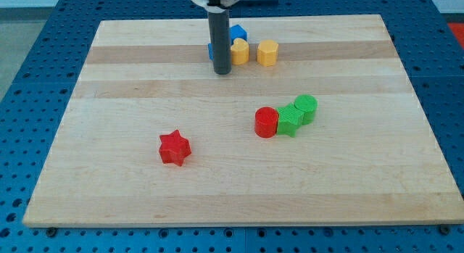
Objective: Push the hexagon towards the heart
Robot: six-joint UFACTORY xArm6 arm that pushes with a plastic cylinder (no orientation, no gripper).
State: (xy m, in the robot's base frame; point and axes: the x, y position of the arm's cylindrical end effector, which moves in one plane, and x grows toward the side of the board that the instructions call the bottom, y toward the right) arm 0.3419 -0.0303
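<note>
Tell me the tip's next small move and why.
Probably slide my tip rightward below the two yellow blocks, toward the right side of the hexagon. The tip now sits just left of the heart, on the wrong side; the hexagon lies right of the heart with a small gap, so the push must come from the view's right.

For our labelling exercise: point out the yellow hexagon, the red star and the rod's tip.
yellow hexagon [267,53]: camera view, top face.
red star [174,147]: camera view, top face.
my tip [222,70]: camera view, rod's lower end.
</note>
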